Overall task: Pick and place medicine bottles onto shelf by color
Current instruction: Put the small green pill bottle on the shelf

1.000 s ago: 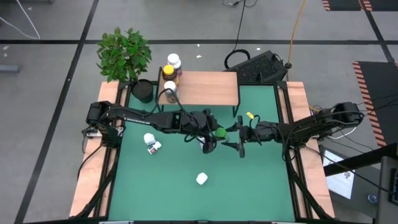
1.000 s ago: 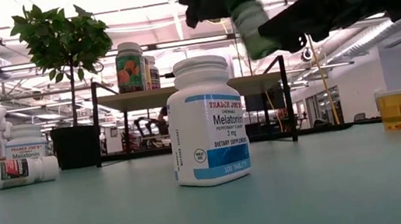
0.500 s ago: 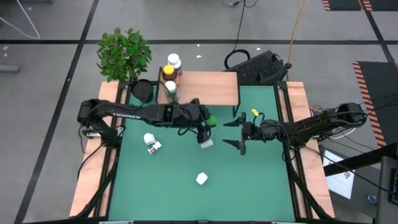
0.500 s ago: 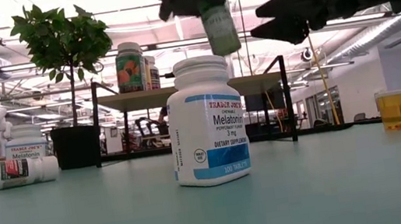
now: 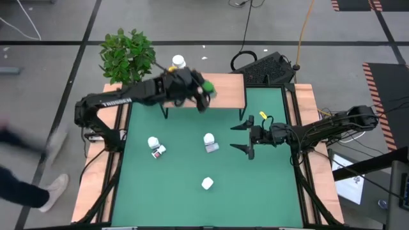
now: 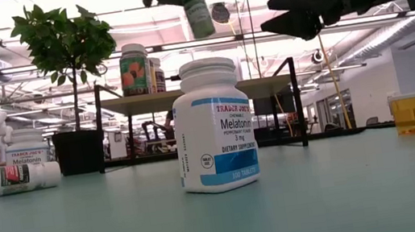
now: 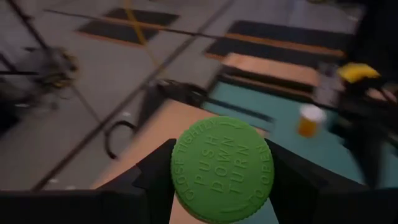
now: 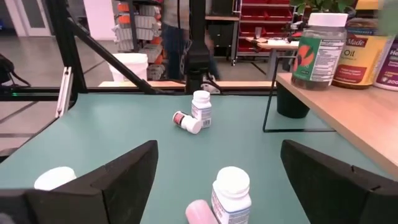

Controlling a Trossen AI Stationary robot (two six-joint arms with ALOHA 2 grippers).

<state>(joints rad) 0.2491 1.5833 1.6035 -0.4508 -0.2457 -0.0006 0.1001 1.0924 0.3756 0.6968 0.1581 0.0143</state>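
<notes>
While my left hand (image 5: 203,94) grips a green-capped plastic pill bottle (image 5: 208,85) above the smooth light-wood shelf (image 5: 220,92), my right hand (image 5: 239,136) hovers spread wide over the green tabletop (image 5: 268,185).

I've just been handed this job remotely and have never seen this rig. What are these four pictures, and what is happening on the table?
Two dark robot arms work at a green table. One picture looks straight down, one looks level across the tabletop, and one comes from each wrist. The left gripper holds a green-capped bottle above the wooden shelf, where other bottles already stand at one end. The right gripper hangs open over the table, holding nothing. White-capped bottles remain on the green surface, one lying down, and a potted plant stands beside the shelf.
</notes>
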